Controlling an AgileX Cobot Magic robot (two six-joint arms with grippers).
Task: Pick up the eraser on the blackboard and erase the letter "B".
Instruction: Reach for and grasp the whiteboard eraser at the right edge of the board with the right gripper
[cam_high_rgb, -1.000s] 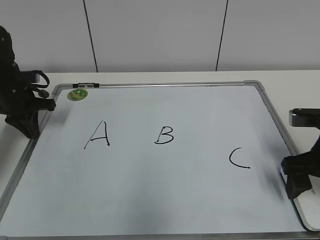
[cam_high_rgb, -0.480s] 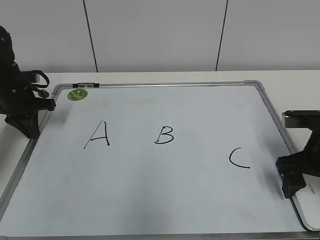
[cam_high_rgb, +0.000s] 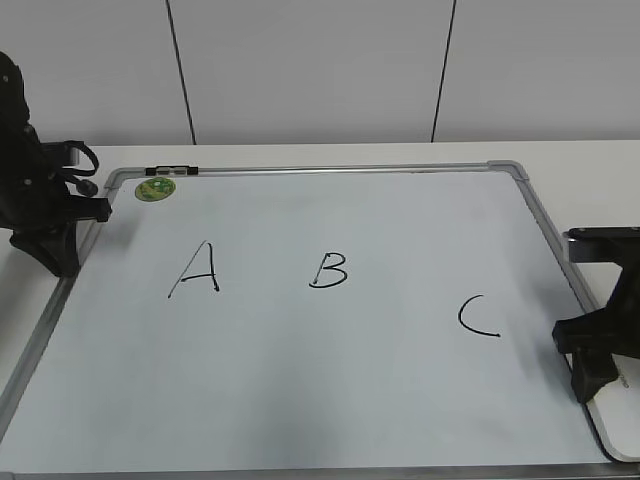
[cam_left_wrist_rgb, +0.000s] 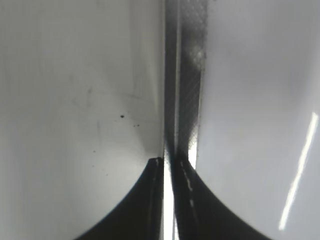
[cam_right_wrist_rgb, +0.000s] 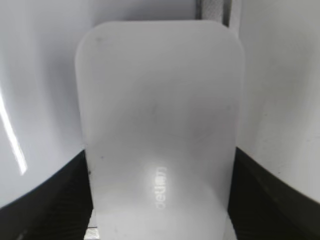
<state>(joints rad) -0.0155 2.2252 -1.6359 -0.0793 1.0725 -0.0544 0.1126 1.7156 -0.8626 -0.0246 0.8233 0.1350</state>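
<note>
The large white dry-erase blackboard with the thin silver frame lies flat, and I use it as the landmark for all places. The flat white rounded-rectangular plastic eraser rests at the lower right corner of this board, partly over the frame, and the right gripper stands directly over it, with one dark finger at each long side of the block. Compared with one second ago, this gripper has shifted a little along the right edge of the board and has settled lower over the eraser, so the approach seems nearly finished. The jaws look open around the eraser; if the pads already touch its sides I cannot tell, because the wrist view is soft at the bottom. I judge that the grasp is the step in hand, and nothing is erased yet. The black hand-drawn letter "B" is whole, near the middle of the board, between the black letter "A" and the black letter "C". The left gripper has not moved; it waits at the left frame of the board, below the round green magnet, with its jaws closed on nothing.
</note>
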